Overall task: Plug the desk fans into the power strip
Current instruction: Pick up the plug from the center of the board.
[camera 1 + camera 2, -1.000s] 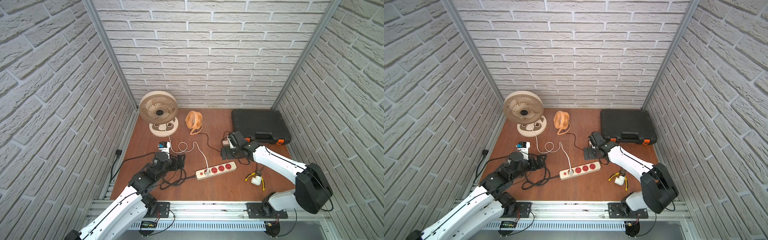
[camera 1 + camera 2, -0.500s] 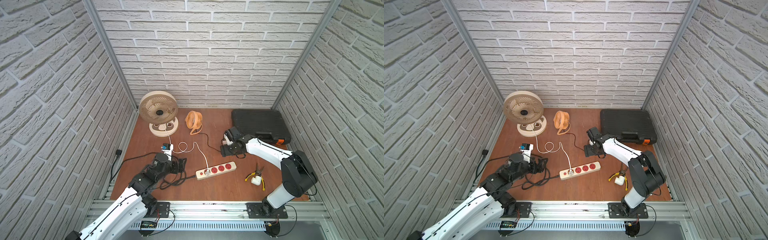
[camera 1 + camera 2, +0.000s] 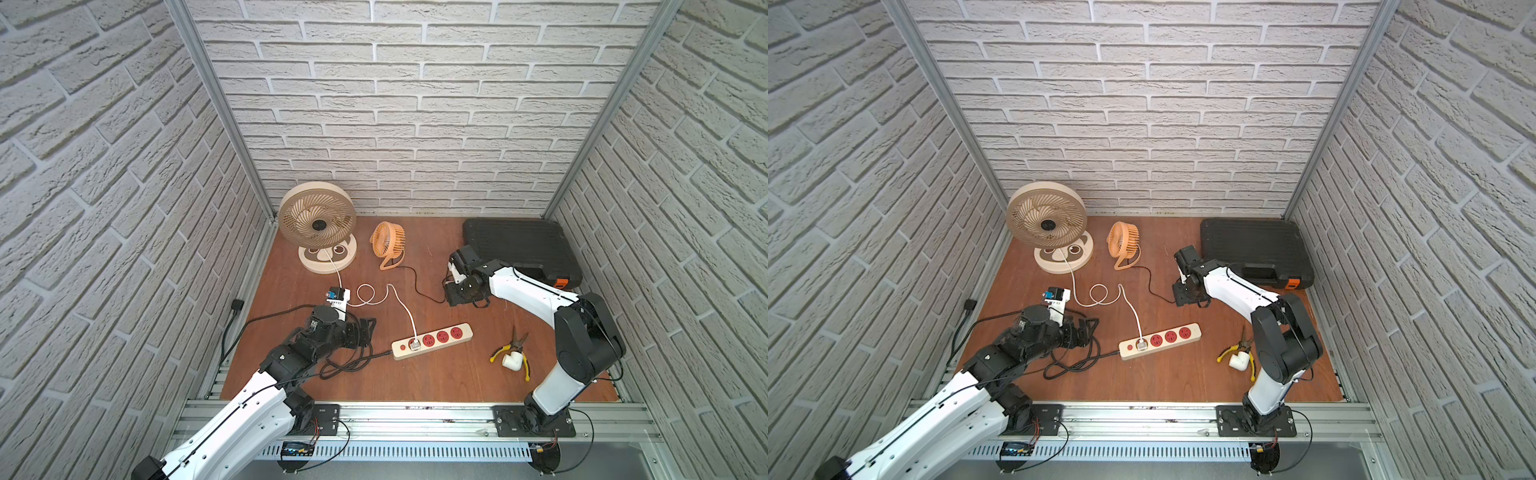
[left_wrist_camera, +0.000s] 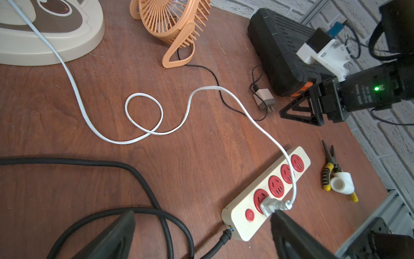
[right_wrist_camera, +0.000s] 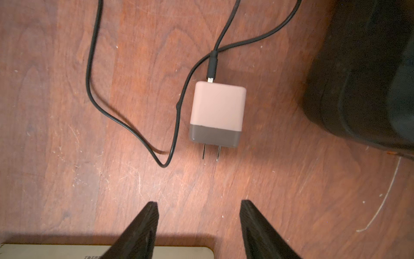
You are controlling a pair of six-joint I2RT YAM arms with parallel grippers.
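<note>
Lying on the surface (image 3: 415, 386), the power strip (image 3: 432, 341) faces sockets-up, long axis slanting across, corded end toward the left hand (image 4: 203, 215), which gapes empty. Right hand (image 5: 198, 203) stands half-spread, empty, short of the pink adapter (image 5: 216, 112), whose prongs point at it. A black case (image 5: 363, 78) crowds one side and a thin black cord (image 5: 89, 78) loops on the other.

Power strip (image 3: 432, 341): cream bar with four red sockets in a row and a small red button (image 4: 249, 215) at one end. It lies flat and slightly skewed on the wooden floor (image 3: 415, 382). A thick black cord (image 3: 348, 362) leaves the button end and coils beside it. The socket nearest the button holds a white plug (image 4: 272, 206); the other three are free.

Desk fan (image 3: 388, 241): small, orange, upright on its loop stand at the rear of the floor. Its thin black cable (image 3: 415, 283) runs to a pink-and-grey adapter (image 5: 216, 114), which lies flat with two prongs bare, well apart from the strip
</note>
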